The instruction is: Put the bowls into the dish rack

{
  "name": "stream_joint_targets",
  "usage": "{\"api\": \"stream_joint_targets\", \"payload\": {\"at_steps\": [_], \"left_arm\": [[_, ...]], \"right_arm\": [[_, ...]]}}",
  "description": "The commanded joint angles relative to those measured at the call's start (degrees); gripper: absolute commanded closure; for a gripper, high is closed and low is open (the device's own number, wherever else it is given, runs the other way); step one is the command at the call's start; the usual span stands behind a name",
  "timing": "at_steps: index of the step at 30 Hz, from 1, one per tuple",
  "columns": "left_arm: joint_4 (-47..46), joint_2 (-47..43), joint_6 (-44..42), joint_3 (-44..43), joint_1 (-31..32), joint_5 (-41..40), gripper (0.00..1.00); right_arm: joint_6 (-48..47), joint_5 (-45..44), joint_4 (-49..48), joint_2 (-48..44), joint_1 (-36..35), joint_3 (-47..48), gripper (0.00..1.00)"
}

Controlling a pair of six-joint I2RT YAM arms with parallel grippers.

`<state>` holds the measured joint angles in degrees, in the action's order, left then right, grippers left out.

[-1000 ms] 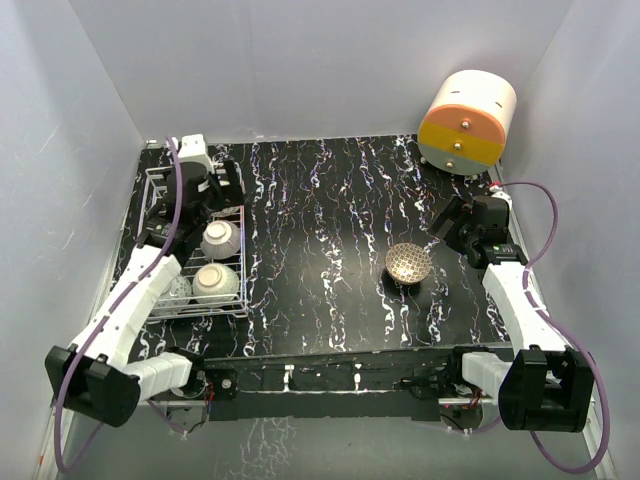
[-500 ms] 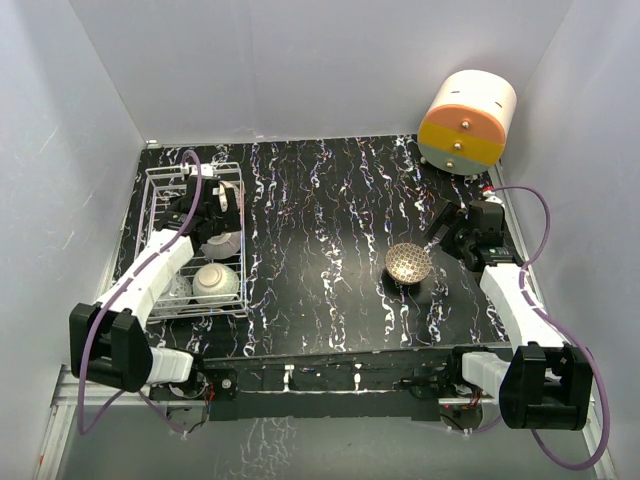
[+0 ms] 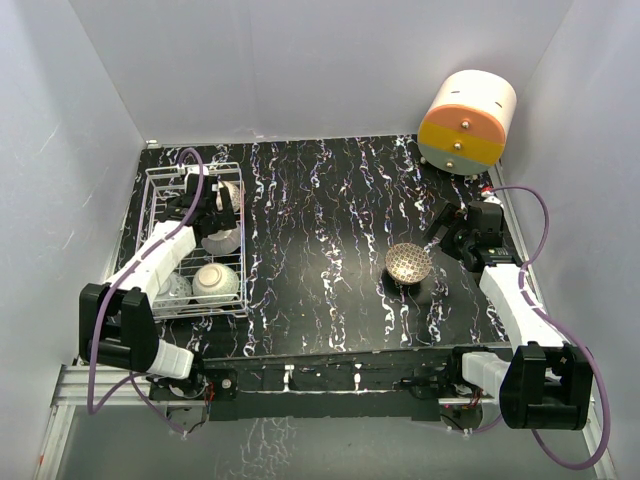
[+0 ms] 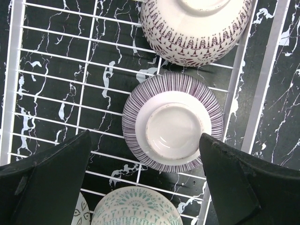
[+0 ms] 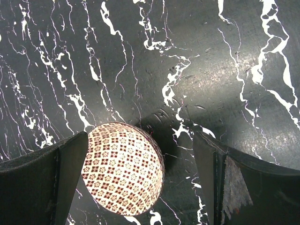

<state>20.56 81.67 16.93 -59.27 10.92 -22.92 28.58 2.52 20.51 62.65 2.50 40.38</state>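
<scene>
hovering left gripper (image 4: 145, 137) spread above bowl (image 4: 172, 126), stripes visible wrist-view only; right gripper (image 5: 140, 136) spread.

top external: high behind the near edge, looking down over the whole bench (image 3: 330, 220) | left wrist: close, straight down on the dish rack (image 4: 265, 70) at the far-left corner, left fingers (image 4: 51, 183) at frame bottom | right wrist: close above the lattice bowl (image 5: 123, 168) near the right edge | overlap: top external covers both

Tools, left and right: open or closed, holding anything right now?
Left tool: open, empty, over the striped bowl in the dish rack.
Right tool: open, empty, above the lattice bowl.
</scene>
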Motion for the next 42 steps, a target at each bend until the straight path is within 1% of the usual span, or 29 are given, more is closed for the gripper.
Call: {"api": "stream_joint_targets", "payload": {"at_steps": [1,6,11,15,22,25,29,35,42], "left_arm": [[0.65,0.10,-0.93,0.70,-0.70,2.38,0.04],[0.92,0.68,-0.81,0.49,-1.06,3.65,0.04],[3.46,1.79,-0.87,-0.14,-2.06,-0.14,0.04],[3.71,1.26,-1.11,0.66,-3.10,-0.84,0.04],[3.62,2.79,-1.27,-0.77,-7.92,-3.03,0.04],[2.19,3.92,-0.34,-1.64,-11.73,-0.99,0.04],[-0.48,5.09,0.35,-2.97,-14.10,-0.12,0.04],[-4.95,7.45,-0.34,-5.55,-14.52,0.21,0.06],[-12.34,9.77,-2.17,-4.90,-14.86,1.17,0.07]], "right_arm": [[-0.45,-1.12,-4.00,-0.13,-0.56,-0.21,0.02],[-0.28,-1.12,-4.45,0.18,-0.79,-0.34,0.02],[-0.28,-1.29,-4.54,0.27,-0.99,-0.64,0.02],[-0.27,-1.34,-4.52,0.19,-1.10,-0.74,0.02],[-0.06,-1.25,-4.52,-0.02,-1.23,-0.79,0.02],[0.07,-1.25,-4.52,-0.16,-1.35,-0.99,0.02],[0.25,-1.31,-4.52,-0.41,-1.53,-1.33,0.02],[0.77,-1.29,-4.45,-1.11,-1.62,-1.55,0.02],[0.60,-1.99,-3.92,-1.54,-1.62,-1.70,0.02]]}}
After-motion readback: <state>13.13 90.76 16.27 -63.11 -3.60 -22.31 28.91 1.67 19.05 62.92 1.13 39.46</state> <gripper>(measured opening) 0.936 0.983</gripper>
